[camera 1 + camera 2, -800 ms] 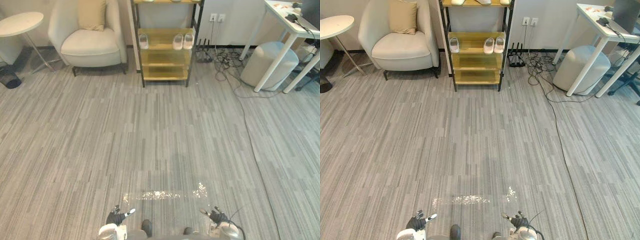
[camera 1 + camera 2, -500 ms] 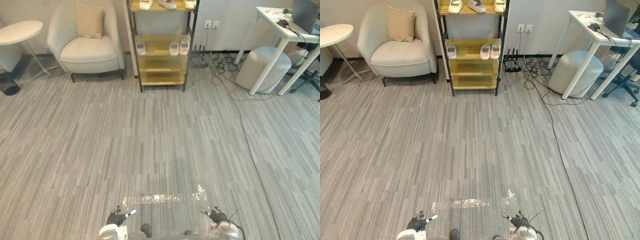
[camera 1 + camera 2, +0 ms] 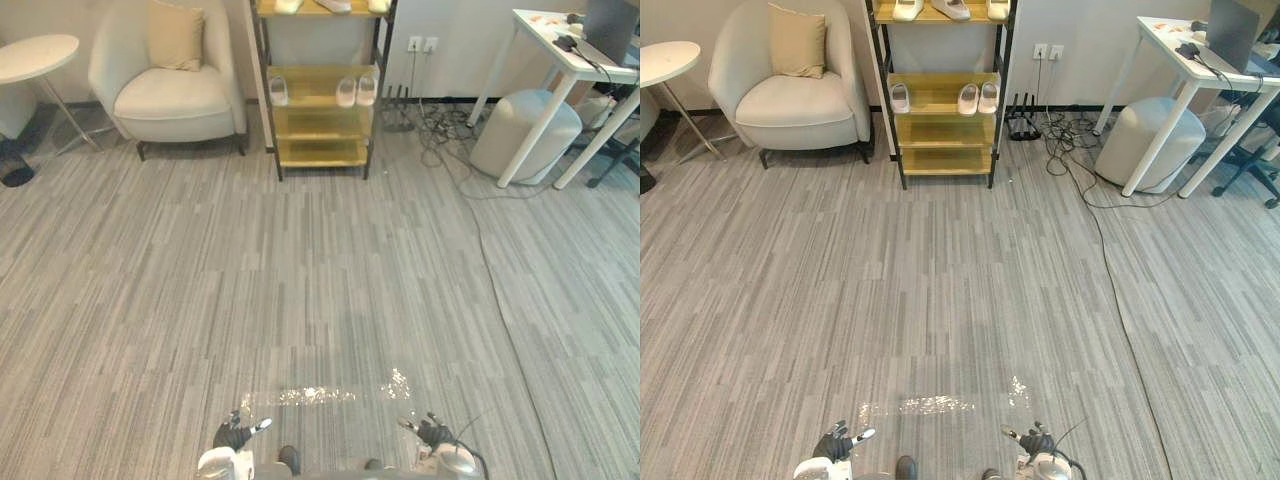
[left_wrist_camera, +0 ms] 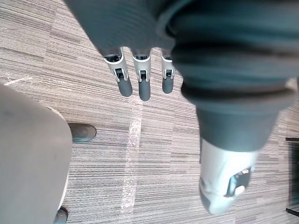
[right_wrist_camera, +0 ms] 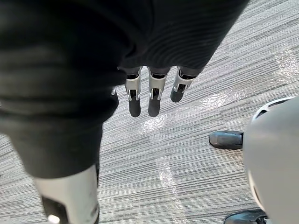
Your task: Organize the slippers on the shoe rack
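Note:
The wooden shoe rack (image 3: 937, 131) with a black frame stands against the far wall, across the carpet from me. On its middle shelf a single white slipper (image 3: 899, 97) lies at the left and a white pair (image 3: 977, 98) at the right. More shoes (image 3: 930, 9) rest on the top shelf. My left hand (image 3: 836, 443) and right hand (image 3: 1036, 441) hang low at the near edge, far from the rack. In the wrist views the left fingers (image 4: 138, 80) and right fingers (image 5: 154, 95) are straight and hold nothing.
A cream armchair (image 3: 790, 100) with a cushion stands left of the rack, and a round white side table (image 3: 665, 58) further left. To the right are a white desk (image 3: 1205, 60), a round grey pouf (image 3: 1152, 135) and loose cables (image 3: 1075, 140) on the floor.
The whole picture has shifted, so the camera moved: the rack's top shelf has come into view. Both hands hang as before.

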Available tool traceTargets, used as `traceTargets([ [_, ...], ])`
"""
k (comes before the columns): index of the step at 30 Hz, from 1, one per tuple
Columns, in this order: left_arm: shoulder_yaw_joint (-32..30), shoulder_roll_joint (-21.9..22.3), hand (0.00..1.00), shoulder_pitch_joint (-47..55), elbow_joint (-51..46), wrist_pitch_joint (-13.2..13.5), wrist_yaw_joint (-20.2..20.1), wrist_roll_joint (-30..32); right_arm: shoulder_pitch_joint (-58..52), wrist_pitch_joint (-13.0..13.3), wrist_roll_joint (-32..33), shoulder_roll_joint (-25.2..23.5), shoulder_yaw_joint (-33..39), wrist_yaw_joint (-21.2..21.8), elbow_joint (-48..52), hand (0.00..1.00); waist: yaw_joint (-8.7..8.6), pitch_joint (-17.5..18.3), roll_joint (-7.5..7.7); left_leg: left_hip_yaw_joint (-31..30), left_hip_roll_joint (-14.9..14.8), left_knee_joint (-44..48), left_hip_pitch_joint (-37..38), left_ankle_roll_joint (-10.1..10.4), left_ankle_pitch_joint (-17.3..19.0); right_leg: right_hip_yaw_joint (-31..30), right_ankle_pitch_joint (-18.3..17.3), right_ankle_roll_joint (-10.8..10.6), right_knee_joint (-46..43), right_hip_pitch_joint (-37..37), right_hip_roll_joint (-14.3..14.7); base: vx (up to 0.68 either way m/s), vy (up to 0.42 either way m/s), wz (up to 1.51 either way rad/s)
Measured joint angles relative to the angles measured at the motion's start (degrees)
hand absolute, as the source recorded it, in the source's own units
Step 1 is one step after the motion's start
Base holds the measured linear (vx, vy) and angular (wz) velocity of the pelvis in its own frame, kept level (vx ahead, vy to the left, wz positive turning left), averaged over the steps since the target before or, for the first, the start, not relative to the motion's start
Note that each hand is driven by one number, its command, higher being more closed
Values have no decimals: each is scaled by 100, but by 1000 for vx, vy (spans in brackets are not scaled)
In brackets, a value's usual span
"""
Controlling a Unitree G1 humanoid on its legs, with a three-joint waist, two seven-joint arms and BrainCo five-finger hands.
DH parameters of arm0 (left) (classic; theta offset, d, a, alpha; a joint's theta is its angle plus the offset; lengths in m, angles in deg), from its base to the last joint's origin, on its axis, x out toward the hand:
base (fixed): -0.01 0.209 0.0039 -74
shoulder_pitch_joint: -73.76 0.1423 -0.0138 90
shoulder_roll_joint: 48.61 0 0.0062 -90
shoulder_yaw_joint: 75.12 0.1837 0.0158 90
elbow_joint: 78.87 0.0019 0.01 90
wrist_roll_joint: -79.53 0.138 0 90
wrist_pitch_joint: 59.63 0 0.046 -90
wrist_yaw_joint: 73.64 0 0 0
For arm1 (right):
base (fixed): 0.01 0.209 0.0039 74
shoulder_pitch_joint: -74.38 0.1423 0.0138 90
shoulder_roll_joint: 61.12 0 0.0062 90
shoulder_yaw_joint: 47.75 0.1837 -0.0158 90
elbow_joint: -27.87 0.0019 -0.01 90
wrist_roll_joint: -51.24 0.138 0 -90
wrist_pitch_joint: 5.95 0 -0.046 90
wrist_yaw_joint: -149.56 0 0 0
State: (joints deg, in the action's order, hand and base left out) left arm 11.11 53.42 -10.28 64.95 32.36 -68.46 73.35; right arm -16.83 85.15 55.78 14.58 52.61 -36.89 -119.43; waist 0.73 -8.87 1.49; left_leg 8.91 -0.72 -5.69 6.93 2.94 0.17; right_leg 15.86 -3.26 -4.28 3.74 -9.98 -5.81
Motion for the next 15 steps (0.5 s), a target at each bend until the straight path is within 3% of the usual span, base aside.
traceTargets([
  [1, -1, -32, 0, -12, -13, -1, -1, -1, 5, 2, 1, -16, 0, -5, 0, 0, 4, -10, 42, -1, -12, 279, -123, -16, 161, 12, -6, 3, -2, 9, -10, 0, 0, 0],
  [3, -22, -84, 0, -40, -114, -4, -1, -3, 5, 6, 7, -61, -5, -20, 3, 0, 45, -38, 73, 192, -253, 2034, -923, 72, 906, 24, -86, 67, -61, 26, 42, 19, -12, 1],
  [5, -66, -86, 0, -64, -219, -3, -1, -7, -4, 13, 13, -63, -12, -28, 2, 0, 68, -90, 60, 423, -479, 3139, -1389, 103, 1065, 66, -162, 112, -64, -23, 104, -7, -27, 7],
  [6, -168, -43, 0, -72, -342, -1, 4, -10, -39, 16, 16, -8, -93, -43, 2, 0, 102, -126, -2, 703, -800, 4065, -1760, 104, 1066, 44, -277, 180, -125, -61, 195, -14, -33, 4],
  [8, -199, 17, 0, -74, -414, 8, 23, -14, -59, 16, 17, 77, -167, -48, 4, 0, 161, -208, -124, 816, -1092, 4755, -1911, 114, 1053, -24, -382, 233, -129, -251, 302, 38, 9, -2],
  [9, -202, 30, 0, -94, -502, 13, 30, -16, -132, 10, 21, 96, -148, -66, 8, 0, 206, -257, -114, 828, -1203, 5239, -2158, 124, 1071, -88, -455, 250, -142, -394, 283, 96, 32, -4],
  [12, -204, 54, 0, -94, -531, 8, 24, -24, -94, -17, 45, 163, -144, -93, 11, 0, 235, -261, -145, 898, -1039, 4437, -2390, 33, 1325, -167, -559, 191, -242, -379, 35, 144, 117, -23],
  [13, -201, 82, 0, -65, -589, 7, 25, -22, -57, -13, 45, 204, -144, -95, 15, 0, 269, -260, -146, 907, -766, 3143, -2394, 70, 1029, -222, -662, 28, -250, -355, -195, 169, 173, -26],
  [14, -202, 84, 0, -62, -592, 9, 25, -23, -56, -13, 45, 206, -144, -95, 16, 0, 270, -259, -147, 899, -749, 3038, -2384, 85, 990, -228, -674, 8, -251, -353, -208, 227, 256, -25],
  [15, -203, 112, 0, -20, -591, 11, 26, -28, -51, -14, 44, 233, -149, -95, 16, 0, 279, -229, -203, 822, -658, 2425, -2345, 111, 701, -284, -743, -93, -246, -364, -238, 212, 205, -28],
])
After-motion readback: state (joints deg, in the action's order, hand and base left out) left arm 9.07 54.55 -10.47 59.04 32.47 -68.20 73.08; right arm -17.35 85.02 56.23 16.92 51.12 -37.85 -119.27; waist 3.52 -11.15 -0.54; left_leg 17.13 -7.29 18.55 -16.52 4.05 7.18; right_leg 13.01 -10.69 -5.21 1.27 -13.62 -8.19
